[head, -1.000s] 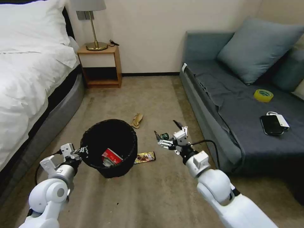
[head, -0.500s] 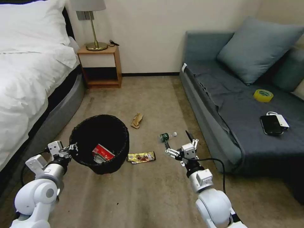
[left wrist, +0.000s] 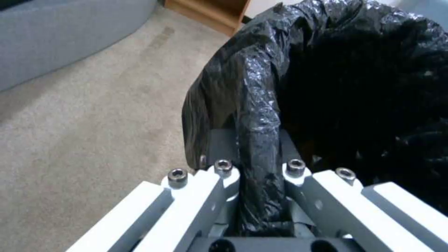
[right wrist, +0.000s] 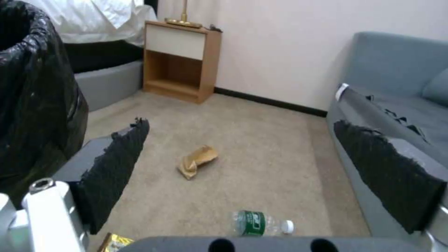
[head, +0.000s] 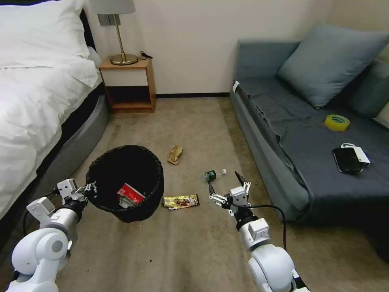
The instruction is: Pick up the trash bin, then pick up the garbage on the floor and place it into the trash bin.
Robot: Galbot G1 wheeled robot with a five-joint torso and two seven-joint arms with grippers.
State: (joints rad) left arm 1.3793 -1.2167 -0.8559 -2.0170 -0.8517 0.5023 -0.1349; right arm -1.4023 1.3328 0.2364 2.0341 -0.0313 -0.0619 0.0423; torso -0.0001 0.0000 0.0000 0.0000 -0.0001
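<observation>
right hand lower and nearer, now just short of green bottle

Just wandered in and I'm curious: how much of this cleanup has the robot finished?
Partly done. The left gripper is clamped on the trash bin rim, and a red-and-white wrapper already lies inside. The right gripper is open and empty, near the green bottle. Left on the carpet: that bottle, the yellow-brown snack wrapper and the crumpled tan paper.

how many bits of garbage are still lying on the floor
3: the crumpled tan paper beyond the trash bin, the green bottle just ahead of the open right gripper, and the yellow-brown wrapper beside the bin. More could hide behind the bin.
</observation>
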